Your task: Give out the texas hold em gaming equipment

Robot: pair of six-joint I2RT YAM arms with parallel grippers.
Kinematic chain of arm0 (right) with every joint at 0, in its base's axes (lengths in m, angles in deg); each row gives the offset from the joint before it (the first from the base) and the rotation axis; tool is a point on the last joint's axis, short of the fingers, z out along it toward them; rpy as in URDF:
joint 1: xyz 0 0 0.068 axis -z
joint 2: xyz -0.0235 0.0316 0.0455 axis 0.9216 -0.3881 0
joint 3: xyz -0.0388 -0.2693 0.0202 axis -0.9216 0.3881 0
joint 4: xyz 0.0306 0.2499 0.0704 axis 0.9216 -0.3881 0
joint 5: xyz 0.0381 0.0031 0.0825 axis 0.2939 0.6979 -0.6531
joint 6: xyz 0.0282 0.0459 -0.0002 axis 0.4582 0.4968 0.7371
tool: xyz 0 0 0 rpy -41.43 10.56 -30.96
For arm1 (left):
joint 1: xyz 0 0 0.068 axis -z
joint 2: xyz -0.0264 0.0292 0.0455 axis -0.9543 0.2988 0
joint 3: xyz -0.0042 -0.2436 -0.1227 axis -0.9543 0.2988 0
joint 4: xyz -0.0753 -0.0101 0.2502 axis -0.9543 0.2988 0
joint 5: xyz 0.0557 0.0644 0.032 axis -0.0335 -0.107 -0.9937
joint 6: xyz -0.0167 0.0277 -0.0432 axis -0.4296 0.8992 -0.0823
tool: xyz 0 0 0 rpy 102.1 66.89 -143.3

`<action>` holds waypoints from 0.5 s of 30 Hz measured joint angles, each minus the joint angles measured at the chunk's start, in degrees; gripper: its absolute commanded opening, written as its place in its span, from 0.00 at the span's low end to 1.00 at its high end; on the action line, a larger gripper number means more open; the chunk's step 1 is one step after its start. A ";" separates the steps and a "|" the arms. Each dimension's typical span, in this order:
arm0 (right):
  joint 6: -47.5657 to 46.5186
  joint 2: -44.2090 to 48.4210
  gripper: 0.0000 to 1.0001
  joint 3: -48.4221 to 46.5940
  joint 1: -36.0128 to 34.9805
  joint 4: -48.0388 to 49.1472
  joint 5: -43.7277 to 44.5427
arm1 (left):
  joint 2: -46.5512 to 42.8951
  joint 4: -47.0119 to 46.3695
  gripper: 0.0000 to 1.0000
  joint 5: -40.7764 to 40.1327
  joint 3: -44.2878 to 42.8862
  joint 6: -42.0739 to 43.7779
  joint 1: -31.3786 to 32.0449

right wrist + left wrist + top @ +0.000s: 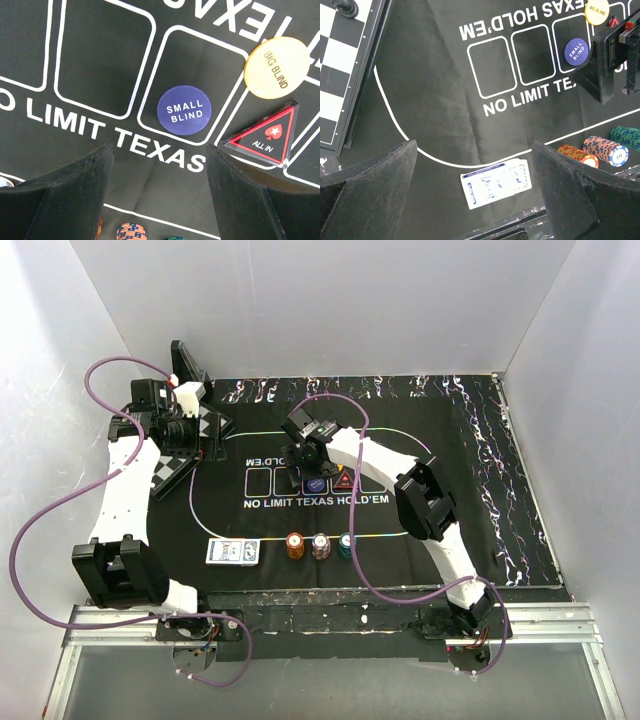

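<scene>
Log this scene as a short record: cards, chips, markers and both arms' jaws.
cards: small pile, backs up, at the mat's near edge
chips: three stacks in a row, right of the cards
blue disc: inside a printed box, reads SMALL BLIND
yellow disc: reads BIG BLIND, next to the red triangle
left jaws: open, nothing between them, high above the mat
right jaws: open, nothing between them, near the blue disc

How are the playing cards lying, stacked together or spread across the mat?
Stacked: the playing cards sit in one small pile, slightly fanned, backs up, near the front edge of the mat.
</scene>
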 measured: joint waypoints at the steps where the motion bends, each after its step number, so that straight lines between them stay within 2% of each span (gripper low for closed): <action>1: 0.07 -0.02 0.81 0.04 0.11 0.20 -0.02 | 0.07 0.00 1.00 0.04 -0.11 -0.04 -0.02; 15: 2.84 -0.85 0.80 3.13 2.51 3.56 -1.01 | -0.04 0.15 1.00 0.42 -0.42 -0.48 -0.02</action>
